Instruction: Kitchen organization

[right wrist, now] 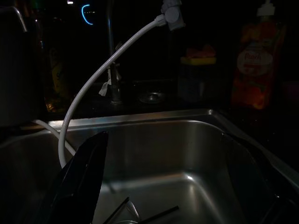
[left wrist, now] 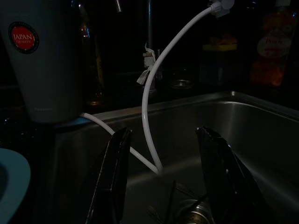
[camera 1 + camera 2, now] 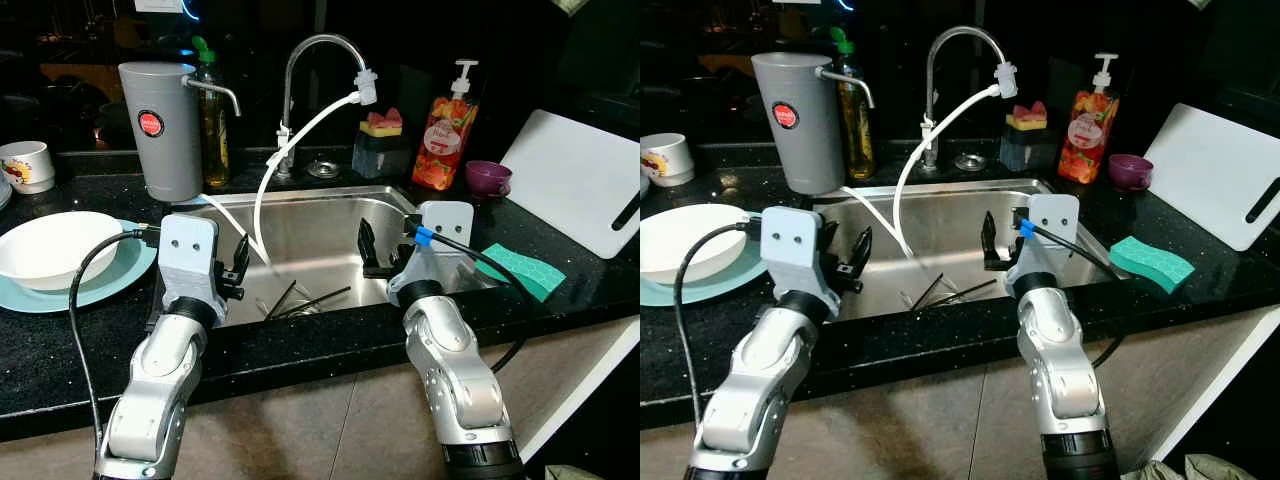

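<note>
1. You have two grippers over one steel sink (image 3: 300, 200): the left gripper (image 2: 163, 182) hangs at its left side, fingers spread apart and holding nothing; the right gripper (image 1: 163, 186) hangs at its right side, fingers likewise parted and empty.
2. Dark chopsticks (image 3: 305, 298) lie crossed on the sink floor near the drain, between your two grippers; at least two show, the exact count is unclear.
3. One white hose (image 3: 290, 150) curves from the single faucet (image 3: 320, 45) down into the basin.
4. On the black counter to your left: one white bowl (image 3: 55, 245) on one teal plate (image 3: 125, 270), one mug (image 3: 25, 165), one grey dispenser (image 3: 160, 130).
5. To your right: one green sponge (image 3: 520, 270), one purple cup (image 3: 487, 178), one soap bottle (image 3: 445, 130), one white cutting board (image 3: 580, 180).
</note>
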